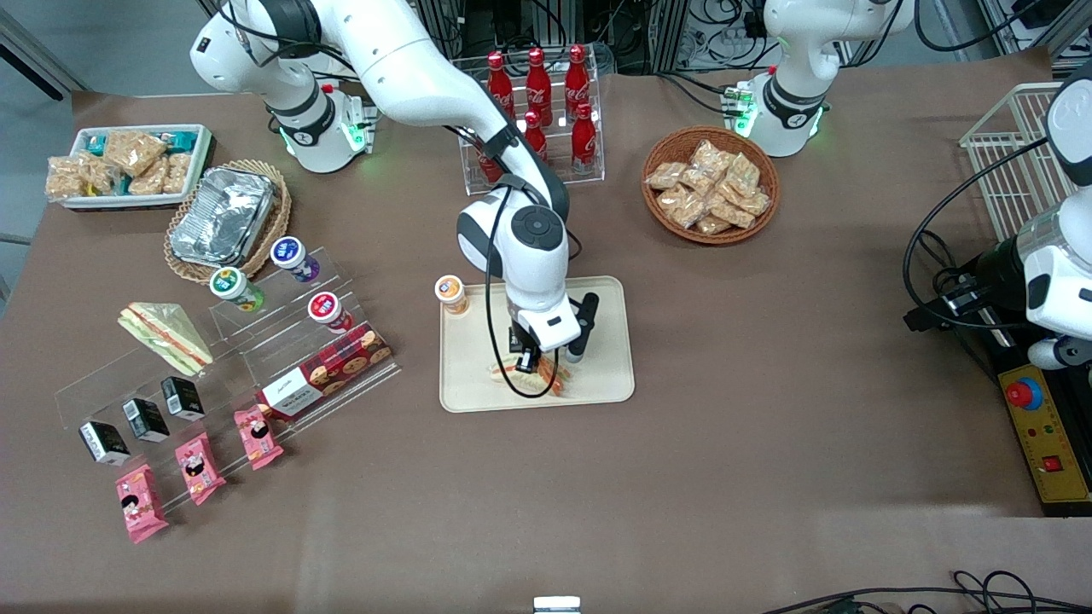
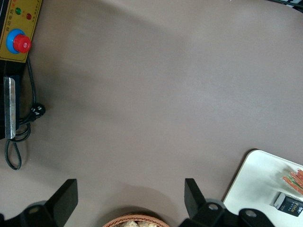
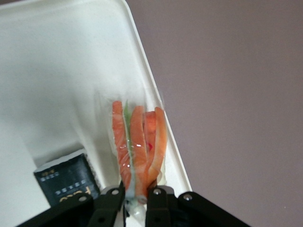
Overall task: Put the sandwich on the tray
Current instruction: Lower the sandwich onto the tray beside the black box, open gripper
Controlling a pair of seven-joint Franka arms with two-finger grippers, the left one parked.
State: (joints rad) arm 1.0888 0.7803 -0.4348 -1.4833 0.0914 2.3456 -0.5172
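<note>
Right gripper (image 3: 137, 198) hangs low over the tray (image 1: 614, 375), fingers (image 3: 158, 201) above the wrapped sandwich (image 3: 137, 146) at one thin end; the wedge stands on edge with the red and green filling stripes facing the wrist camera. The sandwich lies below the fingers and runs out along the tray rim, close to the edge nearest the front camera; whether it already rests on the tray floor cannot be told. The pinch on the narrow end likely kept the soft bread from being crushed. A small black box (image 3: 66, 184) lies on the tray just beside the fingers. Counts: two sandwiches, one at the tray, the spare sandwich (image 1: 166, 337) on the clear display stand (image 1: 247, 350) toward the working arm's end; one tray; three more black boxes (image 1: 145, 418) and three pink snack packets (image 1: 200, 465) on that stand; one orange-lidded cup (image 1: 450, 294) on the tray corner.
</note>
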